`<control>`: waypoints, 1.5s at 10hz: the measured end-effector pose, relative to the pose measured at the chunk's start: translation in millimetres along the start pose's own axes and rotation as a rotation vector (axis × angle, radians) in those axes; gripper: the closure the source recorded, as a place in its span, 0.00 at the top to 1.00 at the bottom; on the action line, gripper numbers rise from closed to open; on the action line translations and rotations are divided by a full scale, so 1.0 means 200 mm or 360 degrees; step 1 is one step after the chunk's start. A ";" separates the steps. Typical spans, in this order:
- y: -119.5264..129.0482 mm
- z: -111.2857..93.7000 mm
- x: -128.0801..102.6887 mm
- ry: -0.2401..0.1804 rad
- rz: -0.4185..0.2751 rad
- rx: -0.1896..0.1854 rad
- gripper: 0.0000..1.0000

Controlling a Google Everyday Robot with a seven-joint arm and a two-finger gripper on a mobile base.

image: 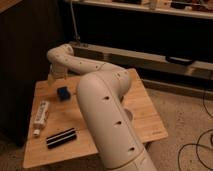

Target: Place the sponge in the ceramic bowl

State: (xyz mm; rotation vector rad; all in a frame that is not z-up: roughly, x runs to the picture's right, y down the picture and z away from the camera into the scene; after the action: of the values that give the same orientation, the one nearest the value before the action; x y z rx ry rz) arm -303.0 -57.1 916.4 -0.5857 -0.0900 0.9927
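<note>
The sponge [62, 93], a small bright-blue block, lies on the back left part of the wooden table [145, 112]. My gripper [52, 78] hangs at the end of the white arm [107, 115], just behind and left of the sponge and slightly above the table. It holds nothing that I can see. The arm's thick forearm crosses the middle of the view. The ceramic bowl is hidden behind it.
A white tube [40, 116] lies near the table's left edge. A black striped flat bar [61, 138] rests near the front left corner. A dark cabinet [22, 60] stands to the left, and cables [197, 150] lie on the floor at the right.
</note>
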 end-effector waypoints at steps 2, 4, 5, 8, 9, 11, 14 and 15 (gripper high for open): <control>-0.06 0.03 0.09 0.0053 0.0026 0.0067 0.65; -0.12 0.06 0.16 0.0100 0.0050 0.0089 0.65; -0.11 0.10 0.18 0.0128 0.0057 0.0079 0.65; -0.07 0.20 0.24 0.0195 0.0054 0.0016 0.65; -0.06 0.21 0.25 0.0205 0.0053 0.0003 0.65; -0.03 0.25 0.28 0.0238 0.0046 -0.0020 0.65; -0.01 0.33 0.30 0.0280 0.0027 -0.0016 0.65; -0.01 0.35 0.30 0.0281 0.0013 -0.0015 0.65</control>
State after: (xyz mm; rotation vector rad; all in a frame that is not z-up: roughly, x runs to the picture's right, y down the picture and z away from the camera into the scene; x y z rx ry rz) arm -292.3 20.0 965.0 -0.6803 0.0648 0.9451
